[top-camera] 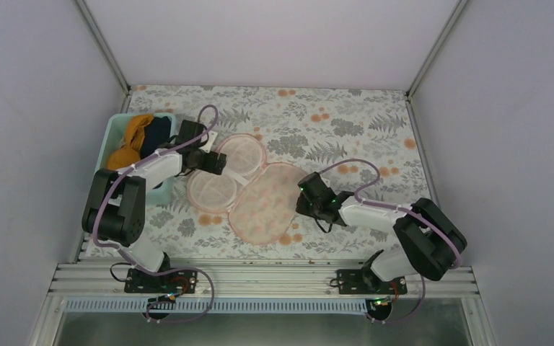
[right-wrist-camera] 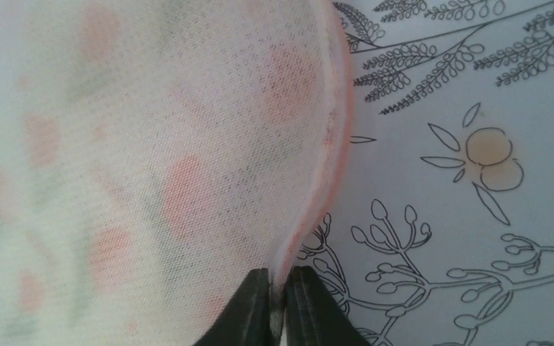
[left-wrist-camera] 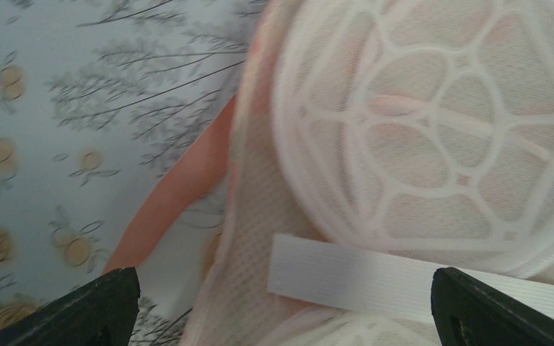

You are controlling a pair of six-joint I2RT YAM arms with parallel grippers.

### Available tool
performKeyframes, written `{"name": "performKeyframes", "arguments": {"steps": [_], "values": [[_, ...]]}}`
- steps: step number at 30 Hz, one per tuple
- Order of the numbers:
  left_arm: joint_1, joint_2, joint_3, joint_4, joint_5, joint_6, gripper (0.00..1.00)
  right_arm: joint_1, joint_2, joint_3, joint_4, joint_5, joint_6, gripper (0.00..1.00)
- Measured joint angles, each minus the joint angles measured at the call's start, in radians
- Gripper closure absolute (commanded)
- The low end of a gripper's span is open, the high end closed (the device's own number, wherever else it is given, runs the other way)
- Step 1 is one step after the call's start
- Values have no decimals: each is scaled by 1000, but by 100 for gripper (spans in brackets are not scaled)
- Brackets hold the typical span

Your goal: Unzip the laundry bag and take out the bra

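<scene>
Right wrist: laundry bag (right-wrist-camera: 151,166) rim pinched inside closed right claw (right-wrist-camera: 280,288).

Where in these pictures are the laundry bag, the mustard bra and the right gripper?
laundry bag (top-camera: 263,205): top view, on its opened flap.
mustard bra (top-camera: 133,137): top view, on its fabric inside the teal bin (top-camera: 112,137).
right gripper (right-wrist-camera: 281,282): right wrist view, between fingertips pinching the bag's rim.
</scene>
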Motion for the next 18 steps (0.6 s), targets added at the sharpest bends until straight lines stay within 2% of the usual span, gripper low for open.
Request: {"name": "performKeyframes", "arguments": {"steps": [5, 11, 15, 18], "values": [[68, 0, -38, 26, 3, -27, 0, -37, -64, -3, -9, -7, -9, 97], [70, -5, -52, 45, 14, -37, 0, -163, -223, 51, -82, -29, -97, 97], [69, -11, -91, 87, 61, -56, 1, -246, -290, 150, -189, -50, -188, 97], [69, -14, -151, 122, 134, -80, 8, -261, -287, 262, -267, -51, -255, 97]]}}
